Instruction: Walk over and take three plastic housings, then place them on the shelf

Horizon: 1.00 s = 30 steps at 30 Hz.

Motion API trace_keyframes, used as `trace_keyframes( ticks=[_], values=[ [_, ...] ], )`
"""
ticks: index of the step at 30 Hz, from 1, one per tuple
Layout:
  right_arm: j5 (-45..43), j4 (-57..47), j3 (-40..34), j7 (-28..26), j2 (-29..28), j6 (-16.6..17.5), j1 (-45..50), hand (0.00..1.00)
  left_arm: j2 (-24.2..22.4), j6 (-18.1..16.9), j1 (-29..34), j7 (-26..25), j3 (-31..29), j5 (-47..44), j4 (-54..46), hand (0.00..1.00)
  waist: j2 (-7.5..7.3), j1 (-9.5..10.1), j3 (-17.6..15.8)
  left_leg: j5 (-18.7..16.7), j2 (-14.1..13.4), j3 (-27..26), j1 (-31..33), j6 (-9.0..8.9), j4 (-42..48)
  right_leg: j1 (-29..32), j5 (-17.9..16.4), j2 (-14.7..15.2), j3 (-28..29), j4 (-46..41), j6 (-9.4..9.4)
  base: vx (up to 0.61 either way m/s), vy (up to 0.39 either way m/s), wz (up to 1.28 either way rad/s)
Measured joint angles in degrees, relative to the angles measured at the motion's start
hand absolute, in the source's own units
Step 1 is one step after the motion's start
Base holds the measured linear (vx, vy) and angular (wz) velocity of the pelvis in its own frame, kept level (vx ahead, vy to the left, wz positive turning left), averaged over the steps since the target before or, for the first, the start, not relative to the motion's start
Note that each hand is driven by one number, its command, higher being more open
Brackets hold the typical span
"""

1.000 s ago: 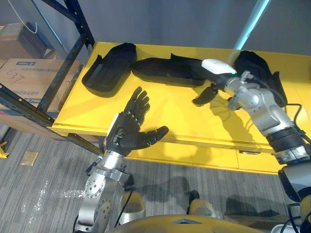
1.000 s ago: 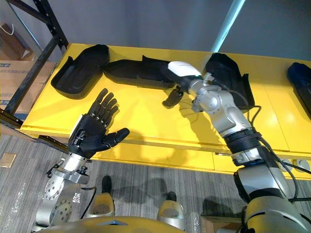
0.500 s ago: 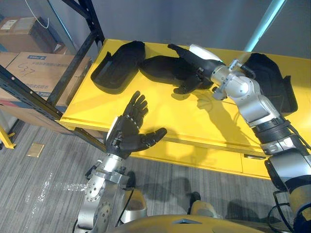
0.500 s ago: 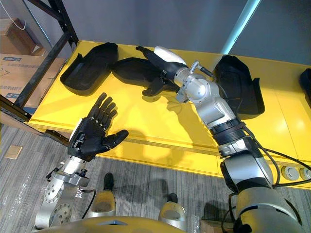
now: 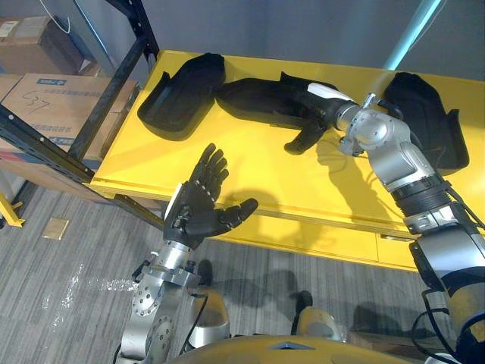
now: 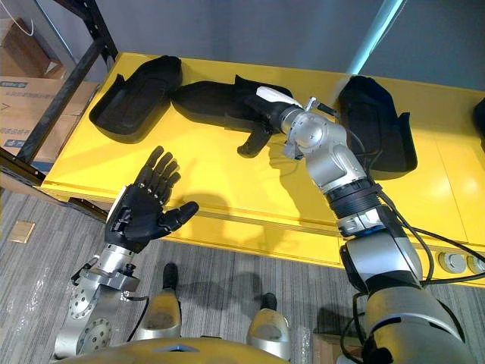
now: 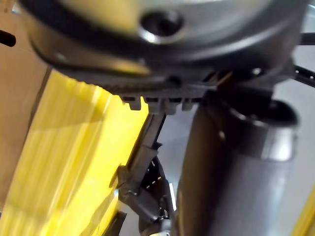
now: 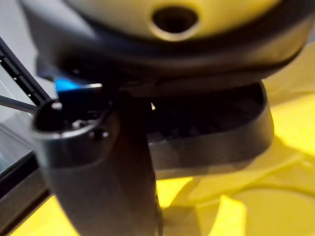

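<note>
3 black plastic housings lie on the yellow bench point(image 5: 250, 174), all toward its back edge. The left housing point(image 5: 180, 97) sits at the back left corner, hollow side up, its long side running from the back edge toward the front. The middle housing point(image 5: 258, 102) stretches along the back edge, with its left end just beside the left housing. The right housing point(image 5: 421, 121) lies well apart from the other 2, toward the right end of the bench, hollow side up.

The right hand point(image 5: 318, 115) reaches in from the right and rests on the right end of the middle housing, white cover on top. Its thumb point(image 5: 303, 139) points toward the front edge, over bare yellow surface and off the housing. I cannot tell whether this hand has a grip on the housing, since dark hand and dark plastic merge. In the right wrist view the housing's black rim shows past the thumb, above the yellow surface.

The left hand point(image 5: 198, 203) hovers at the front edge near the left end, palm facing right, spread wide and holding nothing.

To the left of the bench stand the black uprights of a shelf frame point(image 5: 114, 85), with cardboard boxes point(image 5: 36, 106) behind them. A light blue pole point(image 5: 413, 23) rises behind the back edge.
</note>
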<state>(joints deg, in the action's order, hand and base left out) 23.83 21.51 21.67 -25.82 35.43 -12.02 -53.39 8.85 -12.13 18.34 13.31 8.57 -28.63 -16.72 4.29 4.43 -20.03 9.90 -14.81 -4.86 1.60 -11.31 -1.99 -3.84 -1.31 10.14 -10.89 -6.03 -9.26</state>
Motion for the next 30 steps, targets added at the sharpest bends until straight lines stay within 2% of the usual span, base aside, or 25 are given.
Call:
trace_keyframes(
  ticks=[7, 11, 19, 22, 23, 25, 30],
  values=[
    [0.6, 6.8, -1.4, 3.8, 0.0, 2.7, -6.6, 0.00, -0.1, -0.3, -0.5, -1.3, 0.1, 0.0, 0.0, 1.00, 0.29, 0.33, -1.1, -0.1, 0.1, 0.4, 1.2, 0.08, 0.9, 1.1, -0.3, 0.2, -0.1, -1.1, 0.10, -0.01, -0.002, 0.00],
    [0.5, 10.2, -1.4, 5.4, 0.1, 4.9, -6.6, 0.00, -0.1, -0.6, -1.3, -1.4, 0.0, 0.0, -0.1, 1.00, 0.26, 0.29, -2.3, -0.1, 0.4, 0.7, 1.3, 0.22, 1.3, 1.2, -1.0, 0.5, -0.4, -1.9, 0.41, -0.02, -0.005, 0.04],
    [0.5, 11.5, -1.7, 7.7, 0.1, 5.7, -6.7, 0.00, -0.2, -0.6, -2.0, -1.8, 0.1, 0.0, -0.1, 1.00, 0.34, 0.20, -2.4, -0.1, 0.4, 1.2, 2.0, 0.24, 1.5, 1.6, -1.3, 0.6, -0.8, -2.0, 0.47, -0.01, -0.004, 0.02],
    [2.9, 11.4, -2.0, 11.7, -1.2, 2.4, -6.2, 0.00, -1.1, -0.6, -2.0, -2.0, 0.2, 0.0, -0.1, 1.00, 0.40, 0.38, -2.4, -0.1, 0.4, 1.2, 2.0, 0.24, 1.5, 1.6, -1.1, 0.6, -0.8, -2.0, 0.15, 0.00, 0.000, 0.00],
    [4.8, 10.9, -2.8, 13.1, -2.6, -0.2, -5.9, 0.00, -1.2, -0.6, -2.1, -2.3, 0.5, 0.0, -0.1, 1.00, 0.41, 0.38, -2.4, -0.1, 0.4, 1.1, 2.0, 0.23, 1.5, 1.6, -1.1, 0.6, -0.8, -2.0, 0.12, 0.00, 0.000, 0.00],
    [8.2, 9.5, -4.8, 13.9, -4.6, -4.6, -5.4, 0.00, -1.3, -0.6, -2.1, -2.6, 0.9, 0.0, -0.1, 1.00, 0.43, 0.38, -2.5, -0.1, 0.6, 1.1, 1.9, 0.23, 1.5, 1.6, -1.0, 0.7, -0.8, -2.0, 0.08, 0.00, 0.000, 0.00],
    [13.8, 4.0, -8.0, 13.4, -7.5, -12.4, -1.9, 0.00, -1.3, -0.9, -2.0, -3.4, 2.4, 0.0, -0.1, 1.00, 0.41, 0.53, -2.4, 0.0, 0.7, 0.5, 1.2, 0.34, 1.5, 1.1, -0.9, 0.9, -0.4, -2.0, -0.10, 0.00, -0.002, -0.04]
  ],
)
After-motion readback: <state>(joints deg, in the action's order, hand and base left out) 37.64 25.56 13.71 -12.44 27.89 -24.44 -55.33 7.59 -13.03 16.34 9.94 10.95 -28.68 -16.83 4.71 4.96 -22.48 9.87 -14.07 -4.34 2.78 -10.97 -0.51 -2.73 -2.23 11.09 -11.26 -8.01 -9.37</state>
